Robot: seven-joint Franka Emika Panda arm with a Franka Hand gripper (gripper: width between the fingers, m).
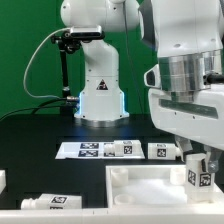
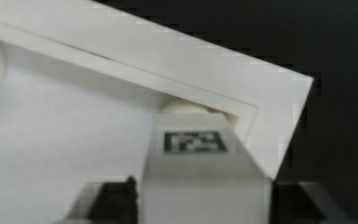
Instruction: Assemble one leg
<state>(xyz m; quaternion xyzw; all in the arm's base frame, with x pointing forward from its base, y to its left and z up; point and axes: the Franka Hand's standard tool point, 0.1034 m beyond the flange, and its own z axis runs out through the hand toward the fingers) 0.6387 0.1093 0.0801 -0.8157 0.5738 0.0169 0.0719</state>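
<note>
My gripper (image 1: 201, 165) is opening around a white leg (image 1: 200, 180) with a black-and-white tag that is upright over the corner of the large flat white panel (image 1: 140, 186) on the exterior view's right. In the wrist view the leg (image 2: 197, 150) runs up from between the dark fingers (image 2: 114, 200) of the gripper (image 2: 202, 208). Its far end meets the inside corner of the panel (image 2: 87, 120), by the raised edge. Whether it is seated in the corner is hidden.
The marker board (image 1: 90, 150) lies behind the panel, with white tagged pieces (image 1: 122, 149) beside it. Another leg (image 1: 52, 201) lies on the black table at the exterior view's lower left. The arm's base (image 1: 98, 95) stands behind.
</note>
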